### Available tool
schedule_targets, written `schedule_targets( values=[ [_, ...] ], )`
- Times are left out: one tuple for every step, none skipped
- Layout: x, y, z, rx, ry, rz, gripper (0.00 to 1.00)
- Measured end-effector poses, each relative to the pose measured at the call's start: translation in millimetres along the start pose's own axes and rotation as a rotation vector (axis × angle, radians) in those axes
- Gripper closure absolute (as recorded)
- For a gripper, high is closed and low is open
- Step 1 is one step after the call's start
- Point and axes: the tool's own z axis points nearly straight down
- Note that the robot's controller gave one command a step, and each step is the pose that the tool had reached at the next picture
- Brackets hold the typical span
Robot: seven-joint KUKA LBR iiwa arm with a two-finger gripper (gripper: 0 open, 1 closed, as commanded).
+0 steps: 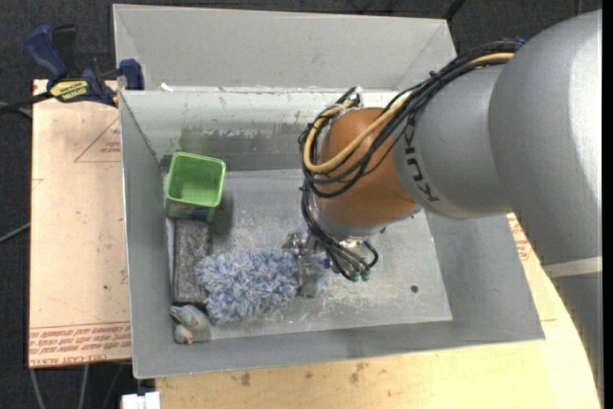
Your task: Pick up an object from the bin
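Note:
My gripper (308,281) is down near the bin floor at mid-bin, below the orange wrist cover. Its metal tip stands at the right edge of a fluffy blue-and-white cloth (239,280) that lies spread on the floor to its left. The tip touches or nearly touches the cloth's right fringe. Nothing shows between the fingers.
A green square cup (195,181) stands at the back left of the bin. A flat grey block (185,254) lies along the left wall in front of it. A small grey-brown lump (189,322) sits in the front left corner. The arm covers the back part of the bin's right half.

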Motion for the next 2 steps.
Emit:
schedule_targets(
  values=[
    [0.0,0,0,0.0,0.0,0.001,1.0],
    [-25.7,-14,-131,0.002,-0.003,0.032,1.0]
  ],
)
